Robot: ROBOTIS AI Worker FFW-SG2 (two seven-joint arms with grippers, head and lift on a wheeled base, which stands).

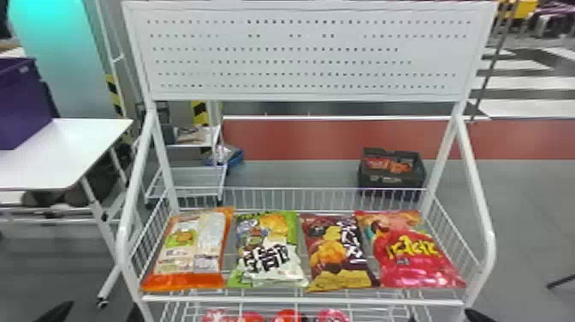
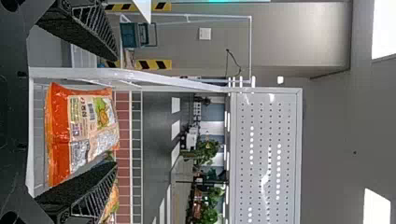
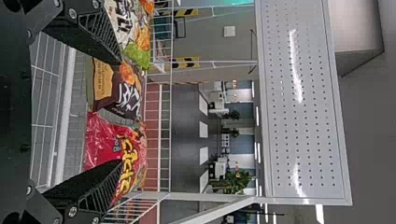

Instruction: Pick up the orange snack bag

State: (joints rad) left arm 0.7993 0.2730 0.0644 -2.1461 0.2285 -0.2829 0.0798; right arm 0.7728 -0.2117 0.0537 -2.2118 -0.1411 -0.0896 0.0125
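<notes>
- The orange snack bag (image 1: 188, 252) lies near the left edge of the basket (image 1: 299, 301).
- The left gripper (image 1: 96, 314) holds its fingers apart.
- The right gripper (image 1: 443, 317) does too.

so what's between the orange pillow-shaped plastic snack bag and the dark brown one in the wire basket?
One green-and-white pillow-shaped plastic bag lies between the orange bag and the dark brown bag; head view shows it.
</notes>
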